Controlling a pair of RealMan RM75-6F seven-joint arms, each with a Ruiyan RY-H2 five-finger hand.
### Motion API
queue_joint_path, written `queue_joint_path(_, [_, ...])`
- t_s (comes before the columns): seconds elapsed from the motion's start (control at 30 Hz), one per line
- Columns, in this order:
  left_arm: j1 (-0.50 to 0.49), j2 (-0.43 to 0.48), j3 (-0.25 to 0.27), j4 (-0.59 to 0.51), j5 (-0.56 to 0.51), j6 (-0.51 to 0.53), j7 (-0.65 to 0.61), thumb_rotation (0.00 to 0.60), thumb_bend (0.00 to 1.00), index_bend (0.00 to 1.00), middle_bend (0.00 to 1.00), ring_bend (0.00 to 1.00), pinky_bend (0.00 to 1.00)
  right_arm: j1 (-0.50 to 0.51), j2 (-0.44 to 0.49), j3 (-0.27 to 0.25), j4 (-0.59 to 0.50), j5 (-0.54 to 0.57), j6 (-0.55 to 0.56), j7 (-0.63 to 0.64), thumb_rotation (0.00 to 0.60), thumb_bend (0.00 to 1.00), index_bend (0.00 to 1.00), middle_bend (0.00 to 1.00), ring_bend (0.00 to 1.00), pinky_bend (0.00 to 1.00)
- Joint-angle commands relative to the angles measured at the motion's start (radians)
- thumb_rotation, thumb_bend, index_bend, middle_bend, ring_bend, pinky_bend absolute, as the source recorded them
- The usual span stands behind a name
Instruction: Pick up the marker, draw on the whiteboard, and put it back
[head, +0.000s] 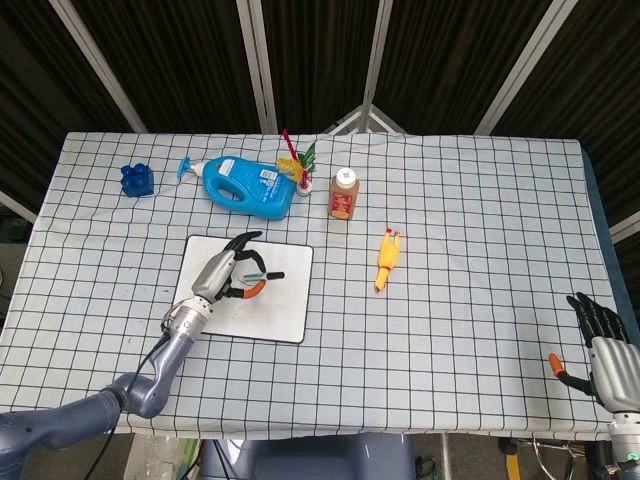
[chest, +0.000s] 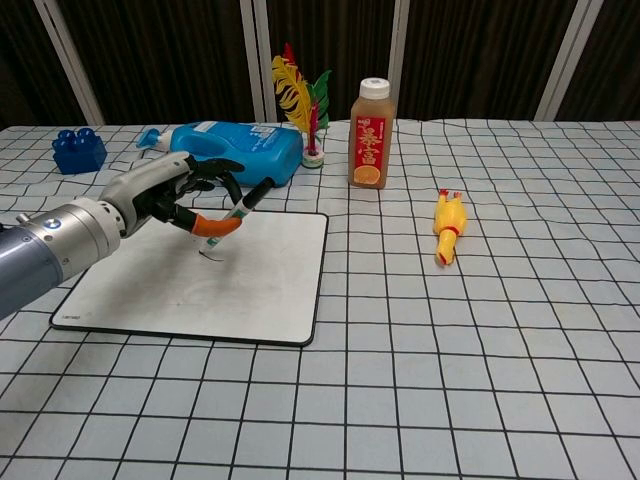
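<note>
The white whiteboard (head: 285, 310) (chest: 270, 285) lies flat on the checked table at the left. My left hand (head: 228, 277) (chest: 170, 192) hovers over it and grips the marker (head: 262, 277) (chest: 232, 214), a white-and-green pen with a black cap end. The pen slants down to the left, and its tip meets the board where a short dark stroke shows. My right hand (head: 602, 342) sits at the table's front right corner, far from the board, with nothing in it and its fingers apart. It shows only in the head view.
Behind the board are a blue detergent bottle (head: 244, 185) (chest: 235, 147), a feather shuttlecock (chest: 300, 105) and a juice bottle (head: 343, 194) (chest: 370, 135). A blue brick (head: 137, 180) (chest: 78, 150) sits far left. A yellow rubber chicken (head: 387, 258) (chest: 449, 226) lies right of the board.
</note>
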Motion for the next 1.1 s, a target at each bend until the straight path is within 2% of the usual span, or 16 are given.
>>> queue_joint_path(0.03, [0.005,0.003,0.001,0.028,0.000,0.013,0.001,0.600,0.56,0.68,0.06,0.00,0.00,0.000,0.000,0.001,0.000,-0.001,0.002,0.000,0.600,0.35,0.00,0.00,0.00,0.00])
queue_joint_path(0.17, [0.016,0.013,-0.015,0.012,-0.012,0.029,-0.040,0.600,0.56,0.68,0.07,0.00,0.00,0.000,0.000,0.002,-0.001,-0.001,0.003,-0.001,0.600,0.35,0.00,0.00,0.00,0.00])
queue_joint_path(0.27, [0.026,0.037,-0.030,-0.043,-0.010,0.053,-0.075,0.600,0.56,0.68,0.06,0.00,0.00,0.000,0.000,0.002,-0.001,-0.002,0.003,-0.001,0.600,0.35,0.00,0.00,0.00,0.00])
queue_joint_path(0.47, [0.040,0.081,-0.026,-0.158,-0.006,0.062,-0.088,0.600,0.56,0.68,0.07,0.00,0.00,0.000,0.000,0.000,-0.005,-0.007,0.006,-0.003,0.600,0.35,0.00,0.00,0.00,0.00])
queue_joint_path(0.63, [0.049,0.093,-0.012,-0.233,-0.018,0.061,-0.051,0.600,0.56,0.68,0.07,0.00,0.00,-0.002,0.001,-0.001,-0.006,-0.008,0.009,-0.005,0.600,0.35,0.00,0.00,0.00,0.00])
queue_joint_path(1.1, [0.062,0.054,0.006,-0.251,-0.089,0.047,0.035,0.600,0.56,0.68,0.07,0.00,0.00,-0.002,0.003,0.001,-0.003,-0.006,0.007,0.006,0.600,0.35,0.00,0.00,0.00,0.00])
